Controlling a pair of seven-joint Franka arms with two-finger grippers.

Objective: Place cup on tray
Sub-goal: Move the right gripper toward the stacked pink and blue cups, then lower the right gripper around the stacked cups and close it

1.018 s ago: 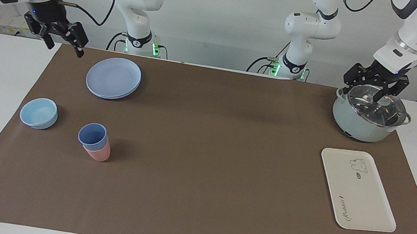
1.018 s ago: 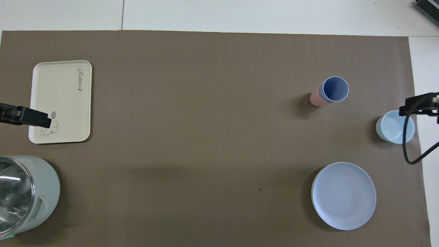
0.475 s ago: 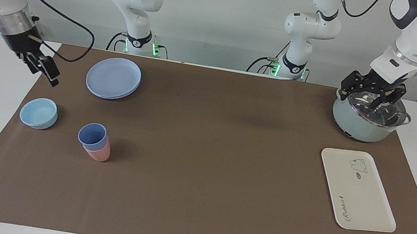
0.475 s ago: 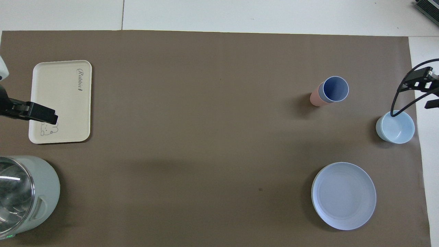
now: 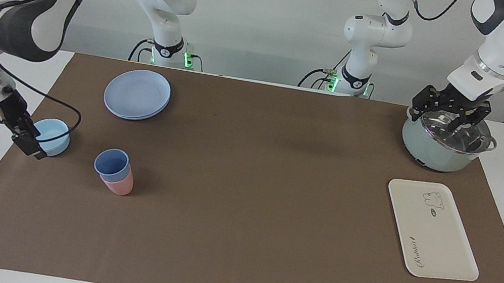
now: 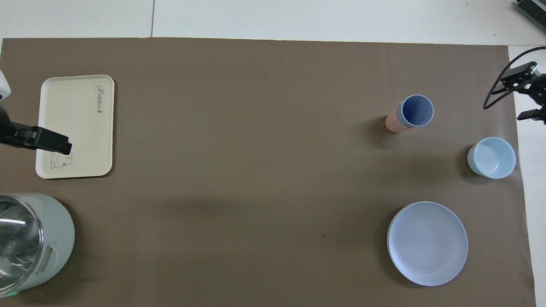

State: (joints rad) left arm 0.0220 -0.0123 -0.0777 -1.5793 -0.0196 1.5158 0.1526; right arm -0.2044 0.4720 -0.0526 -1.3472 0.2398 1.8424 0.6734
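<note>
The periwinkle-blue cup [image 5: 112, 162] [image 6: 415, 110] stands nested in a salmon-pink tumbler [image 5: 120, 186] toward the right arm's end of the mat. The cream tray [image 5: 431, 230] [image 6: 76, 123] with the bear drawing lies flat and bare toward the left arm's end. My right gripper [image 5: 30, 144] [image 6: 524, 94] hangs open and empty over the mat's edge beside the light-blue bowl [image 5: 54, 134] [image 6: 491, 157], well apart from the cup. My left gripper [image 5: 448, 115] waits open above the cream tray, holding nothing.
A green pot [image 5: 435, 146] [image 6: 34, 243] with a glass lid stands nearer to the robots than the tray. A round blue plate [image 5: 137, 93] [image 6: 427, 243] lies nearer to the robots than the cup. A black cable loops from the right wrist.
The right arm swung down and away from the robots, from beside the bowl to just past it, its jaws narrowing. The left gripper sank slightly over the tray, then held still.
</note>
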